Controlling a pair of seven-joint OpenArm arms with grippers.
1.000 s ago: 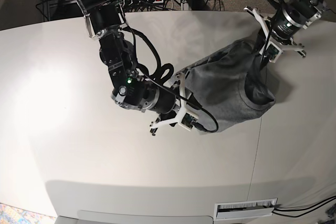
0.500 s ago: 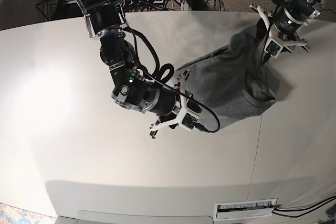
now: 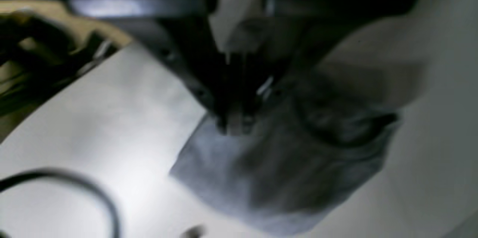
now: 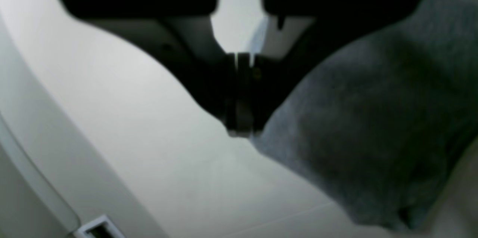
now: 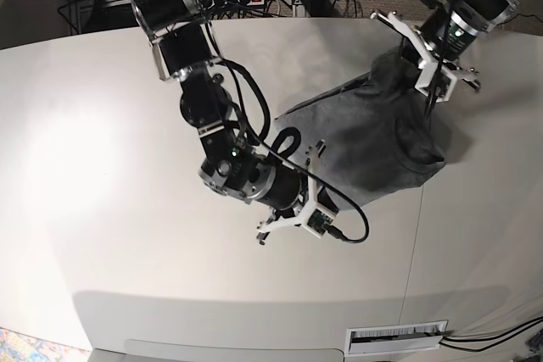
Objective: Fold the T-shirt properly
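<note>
Since the earlier frame the left arm has lifted the shirt slightly. Left fingers pinch the cloth's edge; keep tension even over the counter.

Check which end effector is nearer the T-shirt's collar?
Left. The left end effector pinches the T-shirt just above the collar; the right end effector sits at the opposite lower edge.

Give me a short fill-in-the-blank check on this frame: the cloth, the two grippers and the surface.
1. The only cloth here is a grey ____.
2. It lies bunched on a white ____.
3. The left gripper is shut on the shirt's ____.
4. The right gripper's jaws are ____, beside the cloth.

Missing words: T-shirt; table; edge; shut
</note>
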